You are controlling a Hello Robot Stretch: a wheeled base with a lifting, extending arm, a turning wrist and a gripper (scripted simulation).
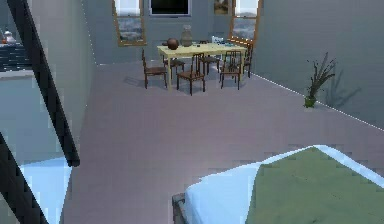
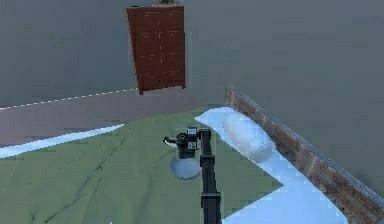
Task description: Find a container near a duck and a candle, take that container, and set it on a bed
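Seemingly the task was nearly done: a pale grey container (image 2: 185, 166) showed by the gripper (image 2: 176, 141) at the green-covered bed (image 2: 90, 175). Whether the fingers (image 2: 169, 141) gripped it I could not tell, so releasing may remain. Beyond lay a pillow (image 2: 248, 136), then a wooden dresser (image 2: 158, 47).

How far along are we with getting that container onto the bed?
Looks done: the robot is at the bed, with its arm reaching out over it. In hand: a pale rounded thing, likely the container, is at the jaws; I can't tell whether it is held or resting. Left: confirm it lies on the bed.
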